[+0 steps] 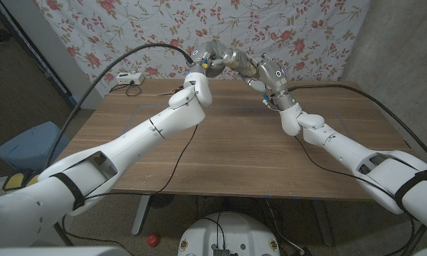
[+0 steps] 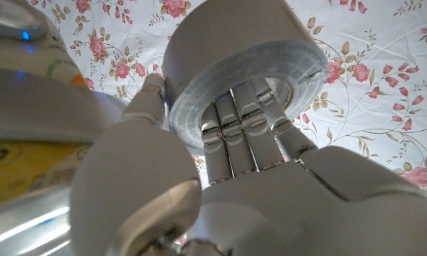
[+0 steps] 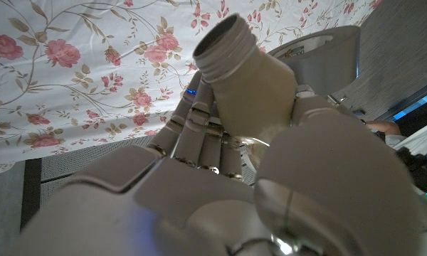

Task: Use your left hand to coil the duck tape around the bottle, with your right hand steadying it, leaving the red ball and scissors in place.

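Both arms are raised above the far half of the wooden counter (image 1: 220, 142), their hands meeting toward twelve o'clock in the head view, in front of the floral backdrop (image 1: 292, 35). The left hand (image 1: 208, 62) grips the roll of duck tape (image 2: 235, 60), its fingers (image 2: 231, 131) passing through the core while the thumb presses the outer rim. The right hand (image 1: 265, 75) is closed around the bottle (image 3: 245, 82), whose open threaded neck juts out past the fingers. From the head view the bottle (image 1: 236, 62) seems to lie tilted between the two hands, though they blur together there. A small white device (image 1: 128, 78) sits at the counter's ten o'clock corner.
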